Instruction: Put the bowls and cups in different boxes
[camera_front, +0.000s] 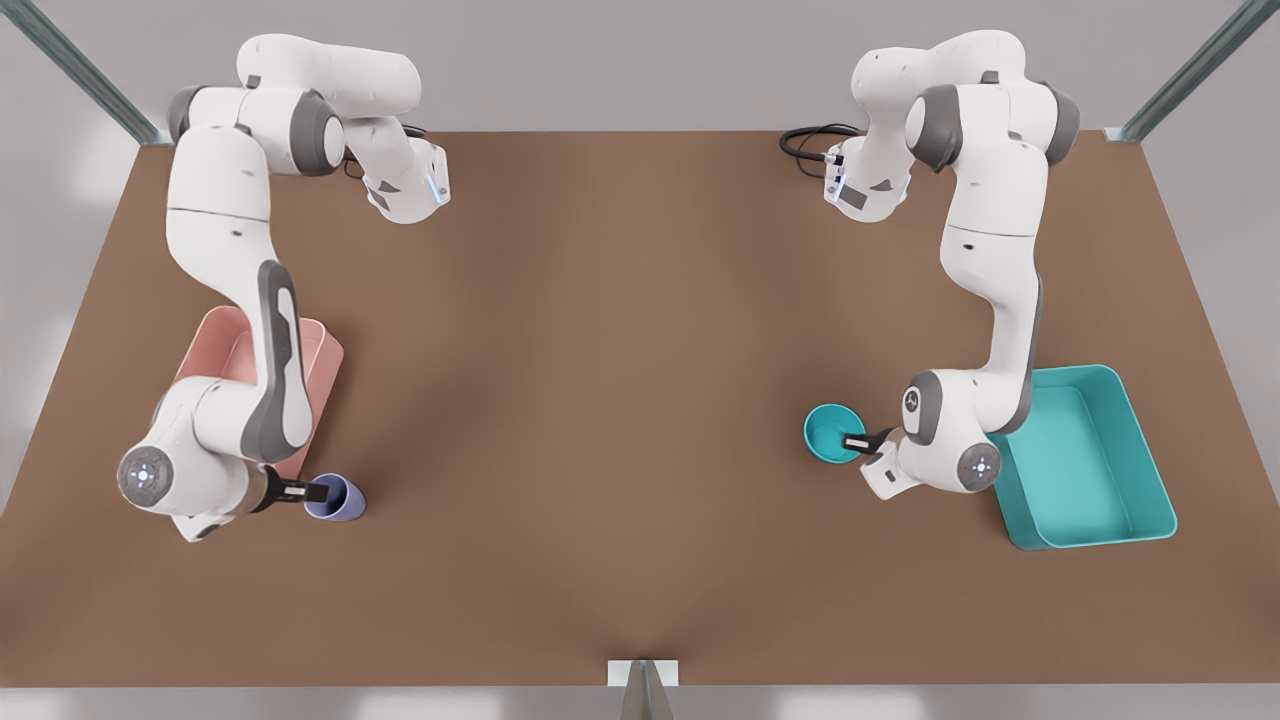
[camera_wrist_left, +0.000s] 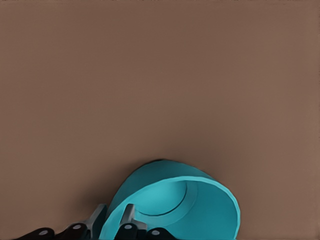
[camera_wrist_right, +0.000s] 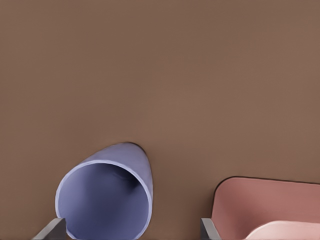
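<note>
Table: brown flat surface (camera_front: 620, 400); carries both boxes, the bowl and the cup.

Left gripper: (camera_front: 858, 441) sits at the teal bowl, on the front view's right. In the left wrist view (camera_wrist_left: 111, 225) one finger (camera_wrist_left: 95, 220) lies outside the bowl wall and the other inside, so the jaws are pinched on the rim.

Teal bowl: (camera_front: 830, 433) small, round, shallow; seen in the left wrist view (camera_wrist_left: 185, 210) tipped, with its open side toward the camera. It is just beside the teal box, on that box's side toward the front view's left, and not inside it.

Teal box: (camera_front: 1085, 455) rectangular open tub at the front view's right; its far left corner is covered by the left arm.

Right gripper: (camera_front: 305, 491) sits at the lavender cup, on the front view's left. In the right wrist view (camera_wrist_right: 132, 232) the two fingertips (camera_wrist_right: 52, 229) stand wide apart; the cup sits against one of them and the other is clear of it, so the jaws are spread.

Lavender cup: (camera_front: 338, 497) small, tapered, no handle; its open mouth faces the camera in the right wrist view (camera_wrist_right: 107, 200). It is near a corner of the pink box, outside it.

Pink box: (camera_front: 320, 360) rectangular open tub, largely covered by the right arm in the front view; one rounded corner appears in the right wrist view (camera_wrist_right: 270, 205).
</note>
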